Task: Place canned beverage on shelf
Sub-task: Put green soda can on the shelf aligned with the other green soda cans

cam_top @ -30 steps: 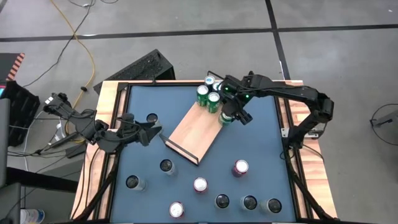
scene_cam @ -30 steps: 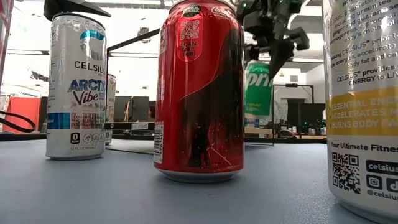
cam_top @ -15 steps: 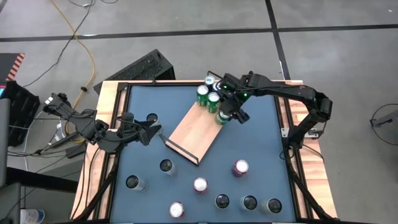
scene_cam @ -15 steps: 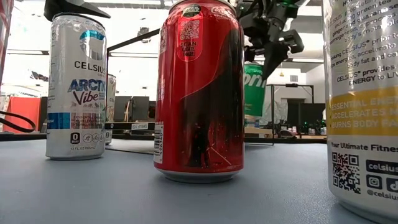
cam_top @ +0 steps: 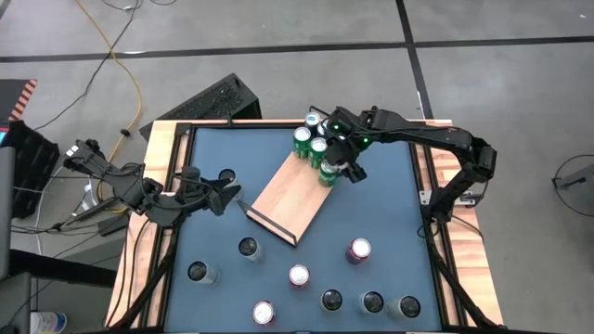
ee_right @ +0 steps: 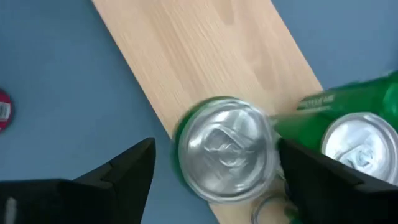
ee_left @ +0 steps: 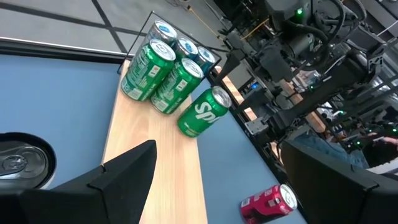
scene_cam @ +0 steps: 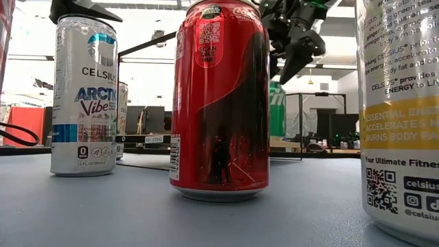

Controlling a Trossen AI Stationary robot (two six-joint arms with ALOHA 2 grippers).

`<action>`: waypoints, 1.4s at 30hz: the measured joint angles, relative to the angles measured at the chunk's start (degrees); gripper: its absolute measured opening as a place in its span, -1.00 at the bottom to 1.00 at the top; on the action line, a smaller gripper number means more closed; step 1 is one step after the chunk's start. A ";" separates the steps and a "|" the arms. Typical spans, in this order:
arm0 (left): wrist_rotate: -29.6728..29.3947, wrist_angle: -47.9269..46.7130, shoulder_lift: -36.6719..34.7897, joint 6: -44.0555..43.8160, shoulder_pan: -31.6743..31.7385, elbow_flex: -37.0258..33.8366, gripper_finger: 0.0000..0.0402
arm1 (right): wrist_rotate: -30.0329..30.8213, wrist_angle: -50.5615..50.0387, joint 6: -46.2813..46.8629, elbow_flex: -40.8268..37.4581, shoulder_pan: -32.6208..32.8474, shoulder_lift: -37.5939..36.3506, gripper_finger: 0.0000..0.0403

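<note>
A green Sprite can (ee_right: 227, 149) stands upright on the right edge of the light-wood shelf (cam_top: 288, 195), next to several cans (cam_top: 311, 139) grouped at the shelf's far end. My right gripper (ee_right: 216, 149) is open over it, slanting down, one finger on either side of the can's top. In the left wrist view the Sprite can (ee_left: 204, 112) stands free on the board. My left gripper (cam_top: 227, 197) waits open and level near the table's left side, beside the shelf's dark near lip, with nothing between its fingers.
A black-topped can (cam_top: 225, 176) stands right by my left gripper. Several more cans stand on the blue tabletop toward the near edge, among them a red one (cam_top: 299, 276) and a magenta one (cam_top: 359, 250). The wooden rim (cam_top: 158, 167) frames the table.
My right gripper has carried the Sprite can a little toward the table's left and rolled its wrist. The can has come down from beyond the shelf's right edge onto that edge, beside the other green cans. It now stands free between the fingers.
</note>
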 joint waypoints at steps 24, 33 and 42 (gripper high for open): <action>2.81 -0.31 0.00 1.83 0.04 0.00 0.64 | 7.25 -11.73 19.42 8.53 3.79 -5.77 0.42; 3.14 -0.37 0.00 3.02 0.04 0.00 0.64 | 11.58 3.56 40.08 -8.22 10.67 -15.42 -0.78; 3.52 -1.79 -0.01 2.96 0.04 0.00 0.64 | 16.24 11.33 47.53 -13.00 15.18 -12.75 -0.98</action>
